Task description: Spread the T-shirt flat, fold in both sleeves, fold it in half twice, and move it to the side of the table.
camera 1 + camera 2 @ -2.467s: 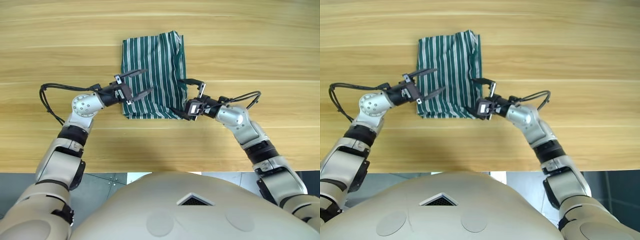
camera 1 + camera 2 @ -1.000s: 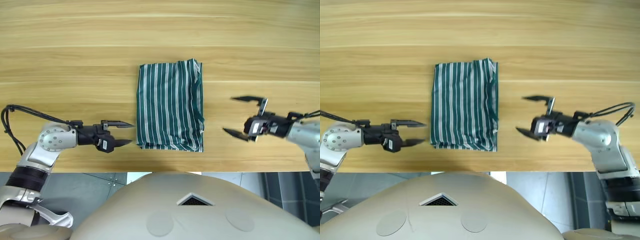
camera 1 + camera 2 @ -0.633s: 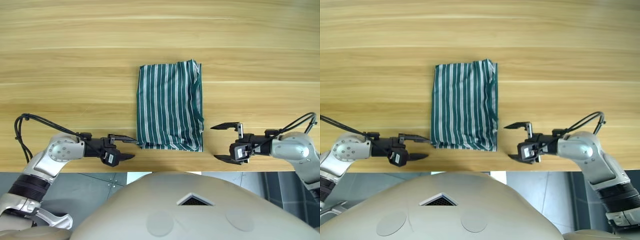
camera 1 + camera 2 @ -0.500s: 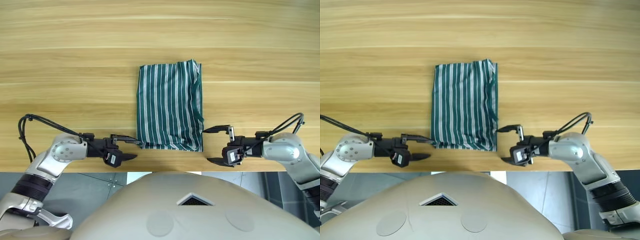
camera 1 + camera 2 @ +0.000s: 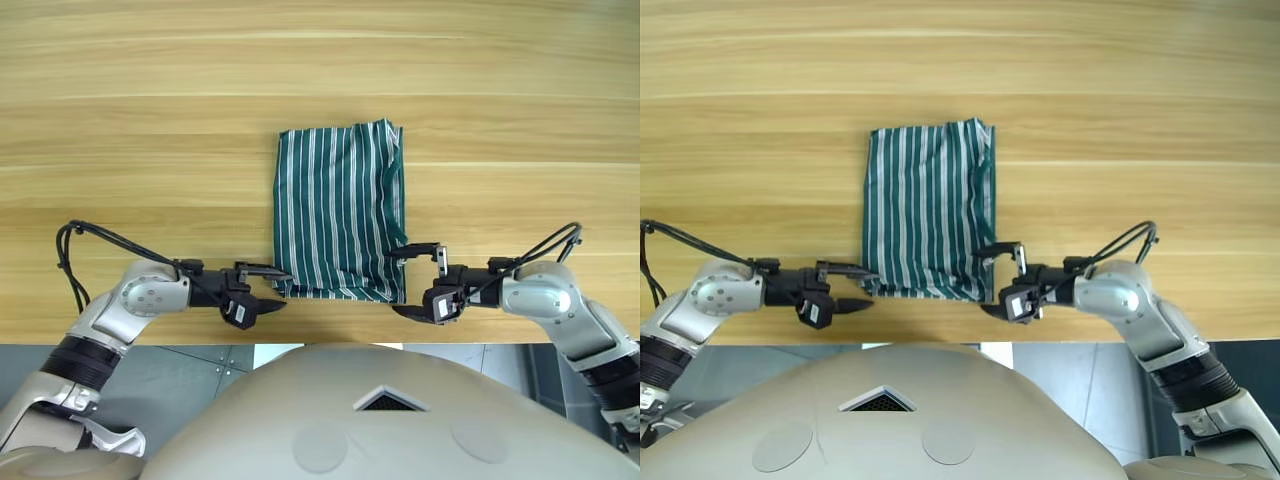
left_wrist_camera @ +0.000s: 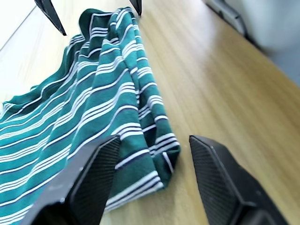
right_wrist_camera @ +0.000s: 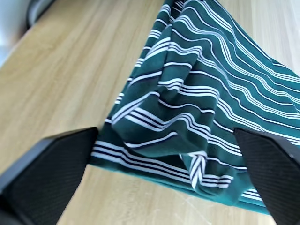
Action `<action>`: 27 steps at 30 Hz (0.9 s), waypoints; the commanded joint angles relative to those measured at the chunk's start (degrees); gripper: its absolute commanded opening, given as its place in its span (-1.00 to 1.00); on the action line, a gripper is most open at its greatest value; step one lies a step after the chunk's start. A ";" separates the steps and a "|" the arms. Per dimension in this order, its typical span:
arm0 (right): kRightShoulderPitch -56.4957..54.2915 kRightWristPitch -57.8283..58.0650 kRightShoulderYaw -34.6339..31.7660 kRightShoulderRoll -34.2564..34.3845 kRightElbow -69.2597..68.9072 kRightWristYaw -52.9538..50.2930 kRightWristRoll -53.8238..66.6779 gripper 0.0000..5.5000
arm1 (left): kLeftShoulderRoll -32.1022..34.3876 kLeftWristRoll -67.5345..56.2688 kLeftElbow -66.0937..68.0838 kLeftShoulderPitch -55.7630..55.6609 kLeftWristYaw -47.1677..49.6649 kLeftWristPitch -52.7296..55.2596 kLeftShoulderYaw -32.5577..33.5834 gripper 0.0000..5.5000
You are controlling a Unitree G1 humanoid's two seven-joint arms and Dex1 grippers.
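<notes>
We had brought both arms in from the sides over the last second. The left pincer [image 5: 284, 289] and the right pincer [image 5: 394, 281], already at the cloth's edges a moment earlier, now stood at the near-left and near-right corners of the T-shirt [image 5: 340, 210]. Both were open, each with a corner of the cloth lying between its two fingers, and neither had closed on it yet. The T-shirt itself had not moved. It lay as a narrow striped rectangle, already folded, in the middle of the surface [image 5: 150, 100] close to the near edge. We judged the sleeves and at least one fold done. We took this approach as the set-up for pinching the near hem and carrying it to the far end.
</notes>
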 commanded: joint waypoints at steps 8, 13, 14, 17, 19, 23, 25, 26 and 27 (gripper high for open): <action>0.82 2.51 1.39 -1.89 3.41 0.95 -4.35 0.95 | -0.13 6.71 5.18 -2.17 1.50 -0.41 -2.60 0.01; 0.31 2.63 3.04 -1.15 4.63 0.94 -5.37 0.70 | 0.93 6.86 5.37 -2.12 1.29 -0.85 -3.58 0.01; 0.09 2.63 3.21 -1.01 4.84 0.86 -5.42 0.66 | 1.12 6.84 5.31 -2.05 1.23 -0.98 -3.78 0.01; -0.25 2.60 3.56 -0.98 5.22 0.56 -5.45 0.48 | 1.66 6.19 4.82 -1.71 0.86 -1.26 -4.32 -0.06; -0.44 2.61 3.77 -1.04 5.47 0.45 -5.47 0.35 | 1.88 5.98 4.85 -1.78 0.80 -1.36 -4.54 -0.17; -0.50 2.76 3.38 -1.62 5.46 0.00 -5.27 0.09 | 2.24 6.21 5.28 -2.02 0.97 -1.49 -4.76 -0.41; -0.17 2.84 2.68 -2.16 4.95 -0.34 -4.75 -0.04 | 2.25 6.70 5.93 -2.36 1.16 -1.62 -4.92 -0.53; -0.10 2.85 2.50 -2.35 4.78 -0.38 -4.58 -0.10 | 2.29 6.92 6.14 -2.36 1.32 -1.67 -4.97 -0.59; -0.03 2.88 2.40 -2.47 4.65 -0.40 -4.48 -0.17 | 2.28 7.13 6.39 -2.43 1.47 -1.75 -5.05 -0.66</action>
